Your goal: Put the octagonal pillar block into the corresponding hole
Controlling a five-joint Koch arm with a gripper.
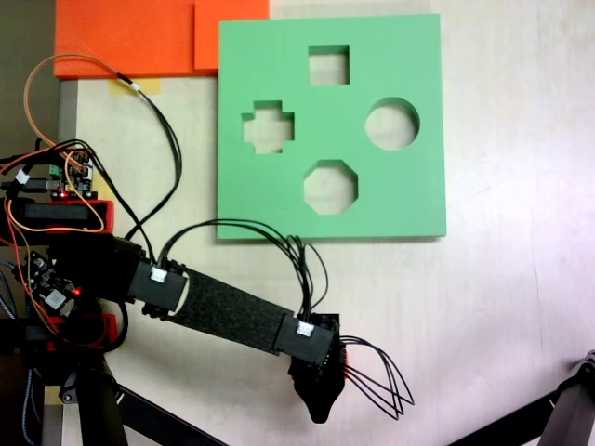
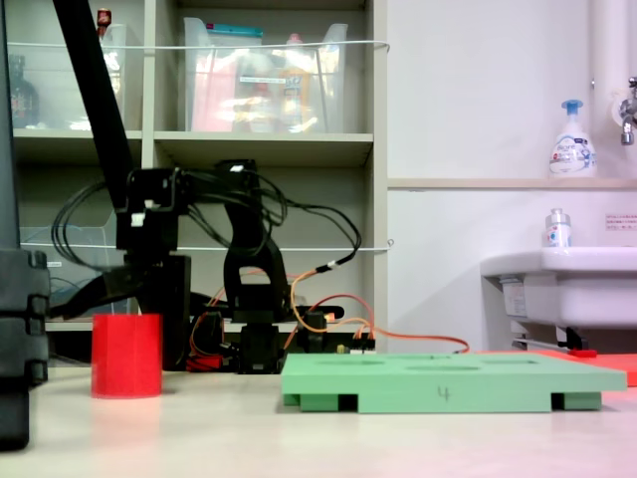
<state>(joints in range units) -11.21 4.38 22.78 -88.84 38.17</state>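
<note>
Claw (image 1: 319, 409) sits low-centre of the top-down fixed view, pointing toward the bottom edge, black arm reaching in from lower left w/ wire loops beside it. Jaws stack into one dark shape there, so can't tell how far open or whether anything is gripped. In the side fixed view the claw (image 2: 100, 295) is at left, tip angled down, one finger down beside the octagonal pillar block (image 2: 126, 356); contact can't be told. Block stands upright on the surface (image 2: 299, 438), red, left of centre in that view, well apart from the green board (image 2: 448, 383). Board lies flat, right of centre in the side view, upper centre in the top-down view (image 1: 279, 56). Corresponding hole (image 1: 330, 187) is the lowest cutout in the top-down view, w/ cross cutout (image 1: 269, 126) upper left of it, round cutout (image 1: 391, 124) upper right, square cutout (image 1: 328, 65) nearest the top. Orange sheets (image 1: 130, 37) lie at upper left of the frame.
</note>
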